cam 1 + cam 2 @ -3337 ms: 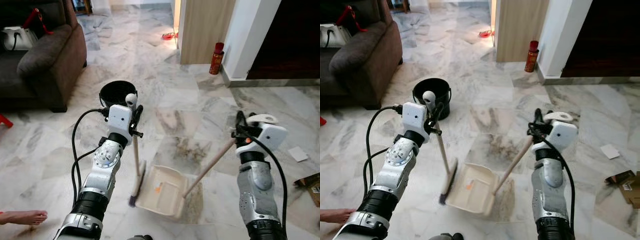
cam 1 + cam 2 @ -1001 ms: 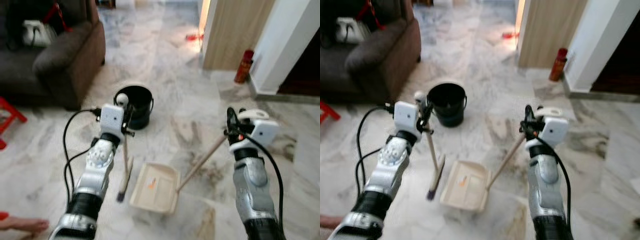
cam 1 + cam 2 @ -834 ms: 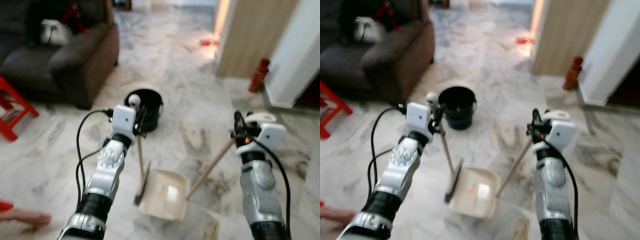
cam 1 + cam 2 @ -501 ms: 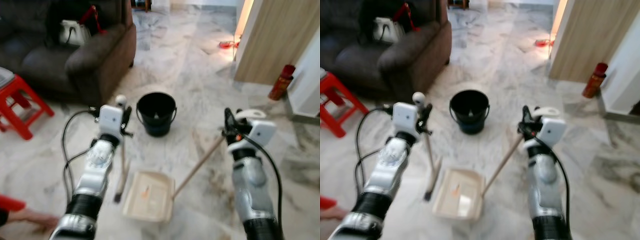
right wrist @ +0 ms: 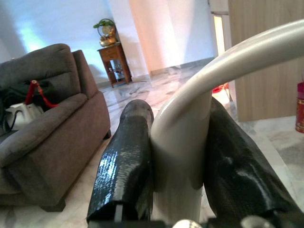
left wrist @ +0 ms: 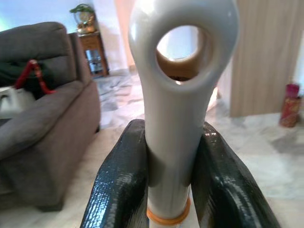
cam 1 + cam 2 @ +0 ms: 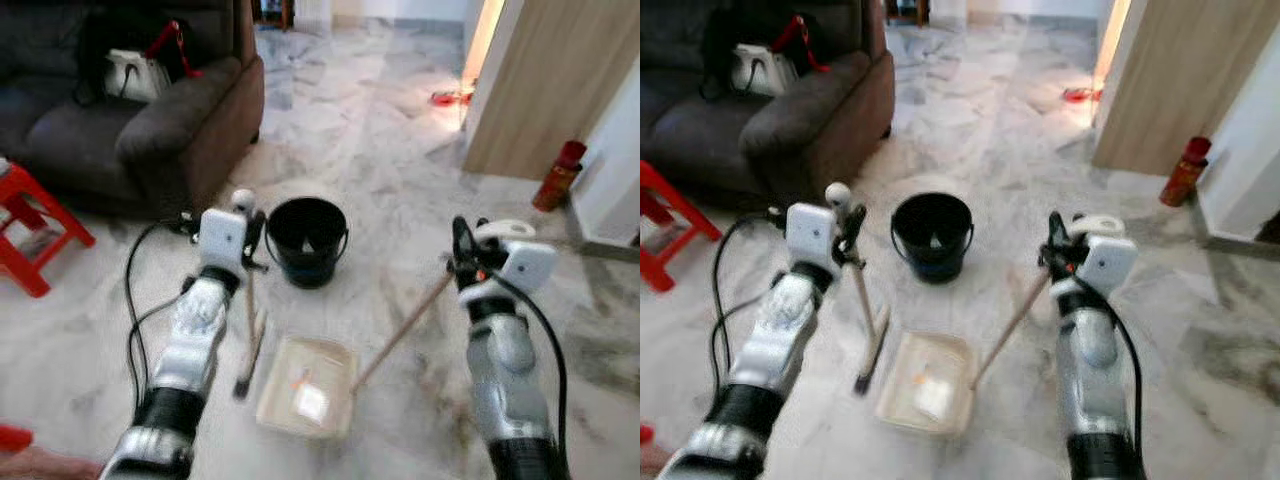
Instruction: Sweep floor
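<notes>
the left pincer [image 7: 252,232] is closed tight on the white top of the broom [image 7: 248,330], its two black fingers [image 6: 118,185] pressed against either side of the handle just under the hanging hole, above an orange band. the broom stands nearly upright, its brush end down on the marble floor [image 7: 380,180] just left of the dustpan [image 7: 307,399]. the right pincer [image 7: 462,245] is clamped around the curved pale grip at the top of the dustpan's long wooden handle [image 7: 400,333], which slants down and to the left to the cream dustpan lying flat on the floor between the two arms. a small orange scrap and some pale bits sit inside the pan. a black bucket [image 7: 307,240] stands on the floor just beyond the dustpan, between the pincers. far left is a dark brown sofa [image 7: 150,120] with a white bag with red straps [image 7: 140,72] on its seat, and a red stool [image 7: 35,235] sits in front of it at the left edge. far right, a red bottle [image 7: 558,176] stands by a wooden panel [image 7: 545,80].
</notes>
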Available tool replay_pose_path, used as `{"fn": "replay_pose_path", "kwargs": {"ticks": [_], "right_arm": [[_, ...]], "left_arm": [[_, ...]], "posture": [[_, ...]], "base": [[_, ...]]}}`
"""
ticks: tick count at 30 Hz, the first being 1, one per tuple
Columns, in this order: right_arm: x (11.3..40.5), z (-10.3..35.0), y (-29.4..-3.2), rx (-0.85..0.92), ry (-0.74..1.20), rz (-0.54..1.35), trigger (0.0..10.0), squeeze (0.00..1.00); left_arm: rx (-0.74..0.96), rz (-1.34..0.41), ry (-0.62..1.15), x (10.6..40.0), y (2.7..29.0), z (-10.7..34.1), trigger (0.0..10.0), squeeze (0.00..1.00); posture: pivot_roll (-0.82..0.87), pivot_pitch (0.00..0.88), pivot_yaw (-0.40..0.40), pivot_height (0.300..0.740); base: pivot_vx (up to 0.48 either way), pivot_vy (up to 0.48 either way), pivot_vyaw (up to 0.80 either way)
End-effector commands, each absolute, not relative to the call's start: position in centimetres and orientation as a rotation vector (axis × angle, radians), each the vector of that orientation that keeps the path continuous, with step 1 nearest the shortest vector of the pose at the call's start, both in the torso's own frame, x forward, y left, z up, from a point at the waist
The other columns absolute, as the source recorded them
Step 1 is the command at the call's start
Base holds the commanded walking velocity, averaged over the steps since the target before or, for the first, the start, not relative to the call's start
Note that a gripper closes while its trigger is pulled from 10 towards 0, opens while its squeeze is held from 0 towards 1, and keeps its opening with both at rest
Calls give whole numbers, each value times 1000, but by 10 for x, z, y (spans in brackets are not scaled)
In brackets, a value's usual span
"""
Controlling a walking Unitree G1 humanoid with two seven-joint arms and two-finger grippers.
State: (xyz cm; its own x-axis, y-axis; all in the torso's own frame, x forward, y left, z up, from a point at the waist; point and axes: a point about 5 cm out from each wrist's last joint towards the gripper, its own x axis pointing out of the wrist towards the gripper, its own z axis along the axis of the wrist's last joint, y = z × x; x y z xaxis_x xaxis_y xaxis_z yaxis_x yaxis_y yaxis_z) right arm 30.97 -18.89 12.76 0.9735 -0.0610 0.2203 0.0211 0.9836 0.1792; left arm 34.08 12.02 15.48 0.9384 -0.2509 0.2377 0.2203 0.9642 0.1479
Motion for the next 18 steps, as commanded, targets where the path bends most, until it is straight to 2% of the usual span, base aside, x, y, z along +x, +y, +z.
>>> {"fn": "replay_pose_path", "kwargs": {"ticks": [1, 18], "right_arm": [[313, 143, -185, 170, -291, -22, 10000, 0], [315, 141, -180, 191, -275, -1, 10000, 0]], "left_arm": [[132, -222, -317, 342, 127, 169, 10000, 0], [132, -213, -317, 340, 128, 169, 10000, 0]], "posture": [[98, 76, 1, 740], [109, 81, -4, 740]], "base": [[326, 0, 0], [328, 0, 0]]}}
